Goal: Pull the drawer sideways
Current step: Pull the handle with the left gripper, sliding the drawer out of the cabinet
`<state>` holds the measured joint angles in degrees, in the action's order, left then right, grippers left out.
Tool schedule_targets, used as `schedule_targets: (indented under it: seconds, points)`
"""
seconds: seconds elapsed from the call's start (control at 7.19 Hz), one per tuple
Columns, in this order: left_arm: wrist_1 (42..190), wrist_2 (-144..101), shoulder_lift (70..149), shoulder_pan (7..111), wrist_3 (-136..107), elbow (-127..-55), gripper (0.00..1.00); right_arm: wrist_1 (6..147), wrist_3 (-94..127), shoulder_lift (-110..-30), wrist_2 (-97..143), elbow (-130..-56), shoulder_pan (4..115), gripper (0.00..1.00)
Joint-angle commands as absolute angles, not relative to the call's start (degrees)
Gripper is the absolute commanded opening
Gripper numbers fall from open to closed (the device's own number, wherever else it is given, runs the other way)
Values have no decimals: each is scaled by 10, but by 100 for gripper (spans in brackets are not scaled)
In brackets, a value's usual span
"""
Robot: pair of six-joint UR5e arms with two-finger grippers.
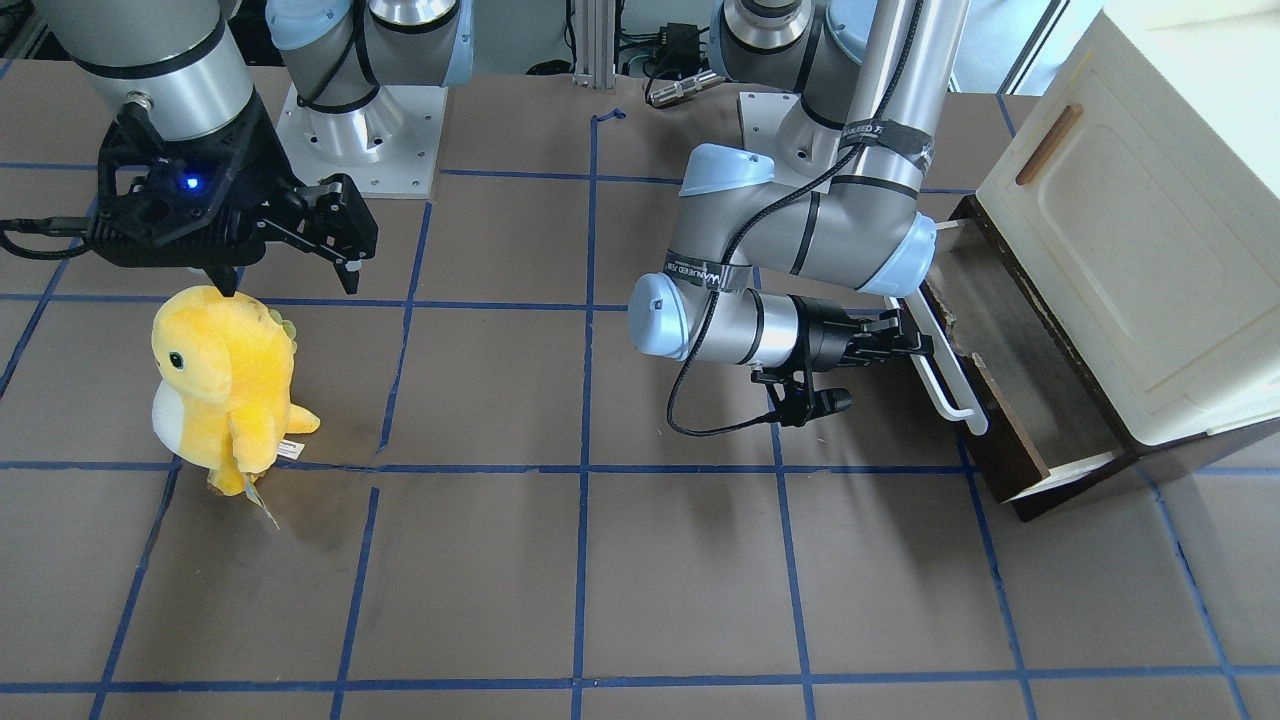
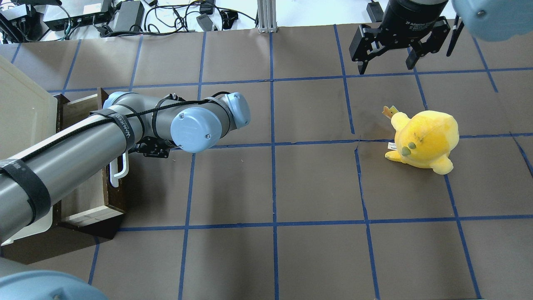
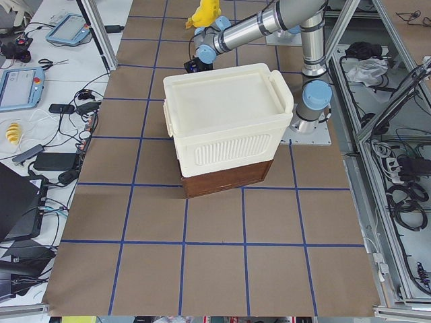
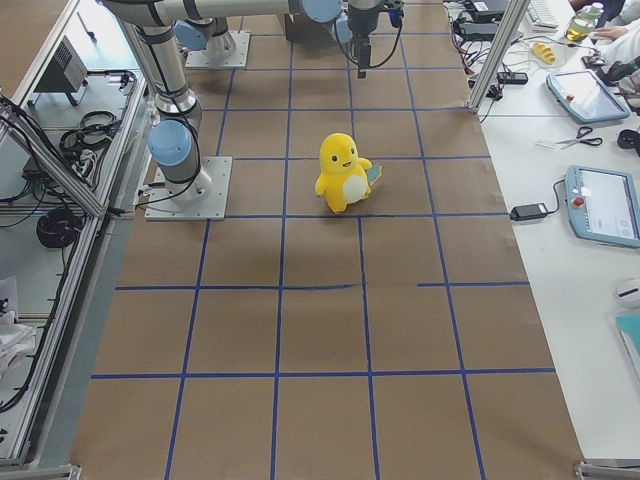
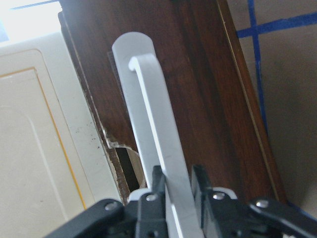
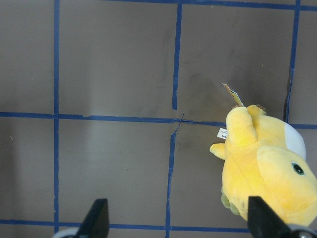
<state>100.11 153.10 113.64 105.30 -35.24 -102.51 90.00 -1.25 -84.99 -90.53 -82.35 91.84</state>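
The dark brown drawer [image 1: 1010, 350] sticks partly out from under the cream cabinet [image 1: 1130, 250] at the table's end on my left side. Its long white bar handle [image 1: 945, 370] runs along the front. My left gripper [image 1: 925, 345] is shut on this handle; in the left wrist view the handle [image 5: 148, 114] passes between the gripper's [image 5: 176, 181] two black fingers against the drawer front [image 5: 203, 74]. From overhead the drawer's pale interior [image 2: 89, 183] shows beneath my left arm. My right gripper [image 1: 290, 278] is open and empty, hovering over the table [image 2: 386, 66].
A yellow plush toy [image 1: 225, 385] stands on the brown, blue-taped table just below my right gripper, and shows in the right wrist view [image 6: 267, 168]. The cream cabinet door carries a small wooden handle [image 1: 1048, 145]. Cables and power bricks lie beyond the far edge [image 2: 125, 12].
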Motion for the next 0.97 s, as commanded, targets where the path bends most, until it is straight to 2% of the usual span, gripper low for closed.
schedule_targets:
  seconds: [0.0,0.83]
  points:
    - [1000,1531,1136,1064,-352,-1024,27,900,-12,-850,-905,-824,918,100]
    - [1000,1532,1140,1078,-352,-1020,27,900,-12,-850,-905,-824,918,100]
